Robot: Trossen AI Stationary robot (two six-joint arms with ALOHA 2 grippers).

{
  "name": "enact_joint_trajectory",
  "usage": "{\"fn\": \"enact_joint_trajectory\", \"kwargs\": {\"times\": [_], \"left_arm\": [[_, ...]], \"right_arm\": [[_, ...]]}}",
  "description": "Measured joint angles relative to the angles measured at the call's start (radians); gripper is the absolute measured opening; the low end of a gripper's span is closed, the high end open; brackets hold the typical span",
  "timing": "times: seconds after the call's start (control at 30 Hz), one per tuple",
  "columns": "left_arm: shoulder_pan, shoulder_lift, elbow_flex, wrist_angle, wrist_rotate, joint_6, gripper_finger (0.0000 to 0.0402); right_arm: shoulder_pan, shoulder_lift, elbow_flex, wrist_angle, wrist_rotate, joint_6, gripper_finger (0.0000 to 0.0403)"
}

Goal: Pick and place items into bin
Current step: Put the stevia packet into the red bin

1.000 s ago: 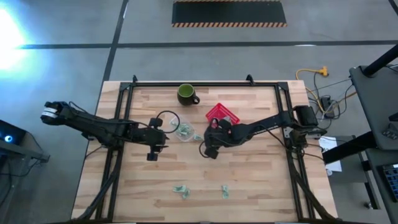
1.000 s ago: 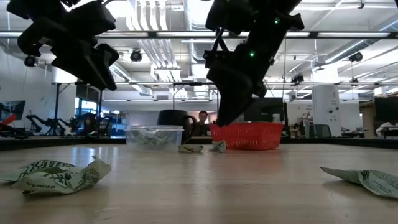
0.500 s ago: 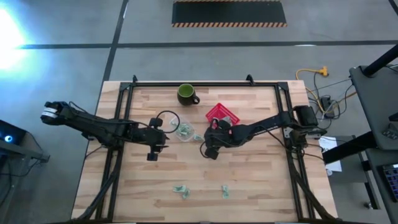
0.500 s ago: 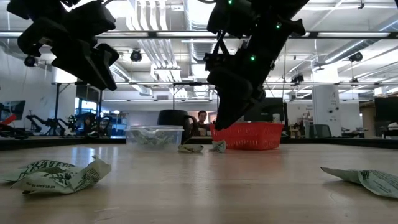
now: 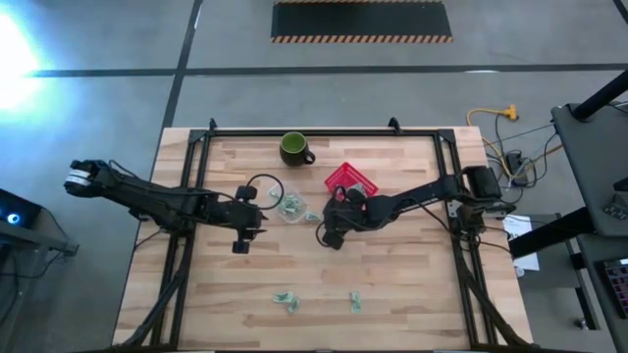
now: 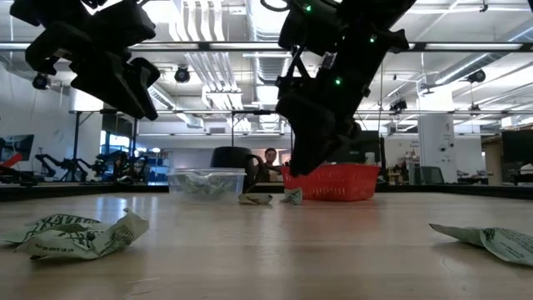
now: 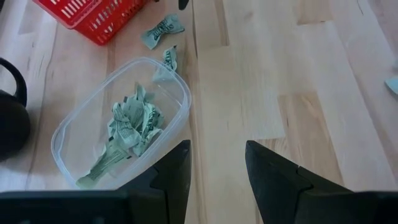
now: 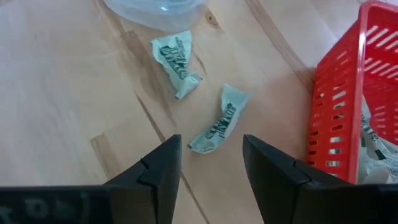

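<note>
While both dark arms are hanging above the light wooden slatted table (image 5: 392,284), the left gripper (image 5: 238,242) is sitting at the left of the middle, its two dark fingers (image 7: 171,171) standing parted with nothing between them. Just beside it, toward the table's centre, a clear plastic oval tub (image 7: 174,127) is resting on the boards, and a heap of crumpled pale green-and-white wrapper pieces (image 7: 130,124) is lying inside it. Beyond the tub's far side, a dark green mug (image 5: 293,149) is standing upright near the back edge.

Between the tub and a red plastic mesh basket (image 8: 342,93), two loose wrapper pieces are lying on the bare wood: one (image 8: 176,62) is near the tub's rim, the other (image 8: 219,127) is closer to the basket. More pale wrappers (image 8: 373,143) are showing inside the basket. The right gripper (image 8: 211,165) is hovering just above that second piece, its fingers (image 8: 158,171) spread apart and gripping nothing; in the low view its tips (image 6: 304,162) are pointing down at the table, clear of the surface.

Farther to the front, three more wrapper pieces are lying well apart from the grippers: two close together (image 5: 286,300) and one alone to their right (image 5: 354,301).
</note>
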Motion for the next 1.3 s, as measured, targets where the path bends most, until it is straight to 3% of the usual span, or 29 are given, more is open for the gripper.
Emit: {"fn": "enact_joint_trajectory", "kwargs": {"times": [1.3], "left_arm": [[0.000, 0.002, 0.000, 0.016, 0.000, 0.005, 0.0136]], "right_arm": [[-0.012, 0.040, -0.066, 0.126, -0.031, 0.015, 0.0162]]}}
